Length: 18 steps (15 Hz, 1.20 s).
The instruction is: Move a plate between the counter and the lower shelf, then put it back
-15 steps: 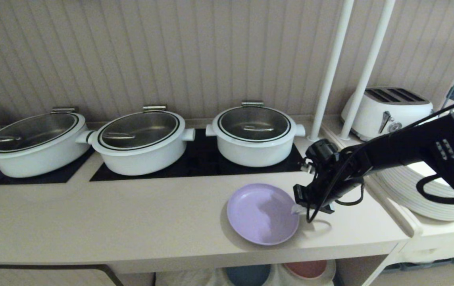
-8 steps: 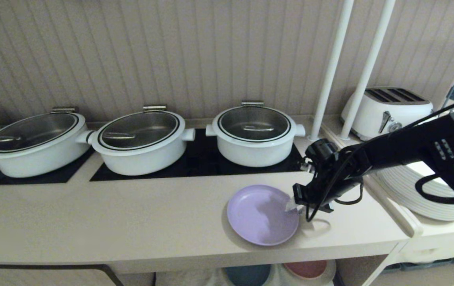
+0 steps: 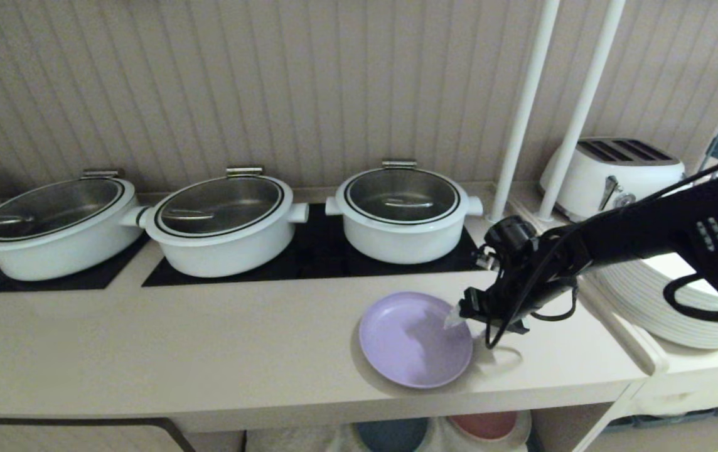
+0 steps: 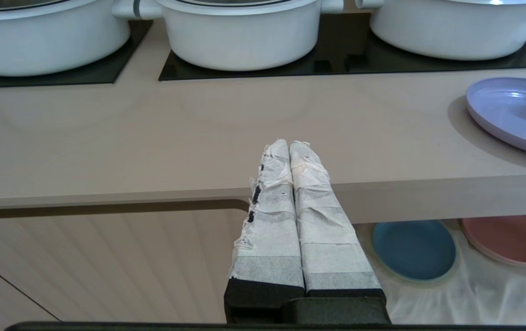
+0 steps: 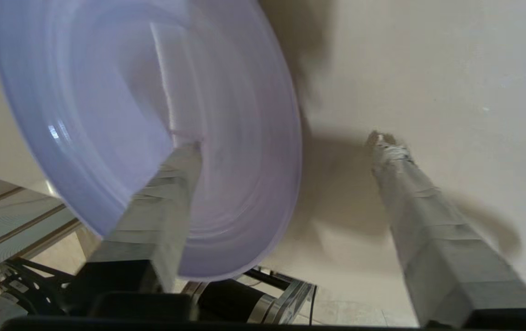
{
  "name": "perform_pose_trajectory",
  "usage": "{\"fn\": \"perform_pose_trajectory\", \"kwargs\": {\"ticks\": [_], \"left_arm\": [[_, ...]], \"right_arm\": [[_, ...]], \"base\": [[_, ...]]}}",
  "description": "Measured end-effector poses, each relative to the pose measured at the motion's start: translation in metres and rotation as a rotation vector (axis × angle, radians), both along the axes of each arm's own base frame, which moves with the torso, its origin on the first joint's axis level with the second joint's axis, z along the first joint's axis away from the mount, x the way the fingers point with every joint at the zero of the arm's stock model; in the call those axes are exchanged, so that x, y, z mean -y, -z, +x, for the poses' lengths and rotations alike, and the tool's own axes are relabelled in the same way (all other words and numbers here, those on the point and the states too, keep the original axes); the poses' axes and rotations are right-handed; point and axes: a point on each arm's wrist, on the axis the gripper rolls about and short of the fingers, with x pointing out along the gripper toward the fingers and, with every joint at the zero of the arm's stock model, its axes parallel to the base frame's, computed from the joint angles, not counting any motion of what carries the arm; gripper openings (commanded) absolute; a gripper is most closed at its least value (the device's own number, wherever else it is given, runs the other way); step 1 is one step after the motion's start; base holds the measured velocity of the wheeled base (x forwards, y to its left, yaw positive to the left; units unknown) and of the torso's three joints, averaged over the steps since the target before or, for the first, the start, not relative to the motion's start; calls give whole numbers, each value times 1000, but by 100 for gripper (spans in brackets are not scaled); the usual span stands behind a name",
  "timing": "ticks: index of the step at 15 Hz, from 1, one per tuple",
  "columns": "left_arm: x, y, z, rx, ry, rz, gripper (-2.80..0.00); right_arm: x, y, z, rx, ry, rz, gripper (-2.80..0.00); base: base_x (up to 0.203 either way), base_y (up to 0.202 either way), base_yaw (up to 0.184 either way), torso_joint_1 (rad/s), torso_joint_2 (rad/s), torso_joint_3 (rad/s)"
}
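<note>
The lavender plate (image 3: 412, 339) lies flat on the beige counter (image 3: 208, 339), near its front edge at the right. My right gripper (image 3: 462, 326) hangs over the plate's right rim, open. In the right wrist view one taped finger (image 5: 171, 184) is over the inside of the plate (image 5: 106, 115) and the other (image 5: 410, 193) is over bare counter outside the rim; the right gripper (image 5: 283, 142) grips nothing. My left gripper (image 4: 289, 145) is shut and empty, parked in front of the counter edge, left of the plate (image 4: 516, 112). The lower shelf (image 4: 474, 294) shows below the counter.
Four white lidded pots (image 3: 401, 213) stand on black panels at the back. A white toaster (image 3: 613, 176), two white poles (image 3: 522, 113) and a stack of white plates (image 3: 648, 295) are at the right. A blue plate (image 4: 414, 249) and a pink plate (image 4: 506, 239) lie on the shelf cloth.
My right gripper has opened and let go of the plate's right rim. The plate now rests on the counter. The arm has barely moved.
</note>
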Motion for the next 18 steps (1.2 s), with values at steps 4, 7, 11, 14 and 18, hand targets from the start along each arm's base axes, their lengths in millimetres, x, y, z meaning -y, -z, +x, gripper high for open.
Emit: {"fn": "perform_pose_trajectory", "kwargs": {"ticks": [4,7,11,14,18], "left_arm": [[0,0,0,0,0,0,-280],[0,0,0,0,0,0,-280],[0,0,0,0,0,0,-280],[0,0,0,0,0,0,-280],[0,0,0,0,0,0,-280]], "right_arm": [[5,-13,-8,18,5,6,0],[11,-24,-20,26,9,8,0],[19,-39,-43,38,9,16,0],[25,-50,-64,45,7,18,-119],[34,-62,-91,87,7,31,-280]], "base": [[0,0,0,0,0,0],[0,0,0,0,0,0],[0,0,0,0,0,0],[0,0,0,0,0,0],[0,0,0,0,0,0]]}}
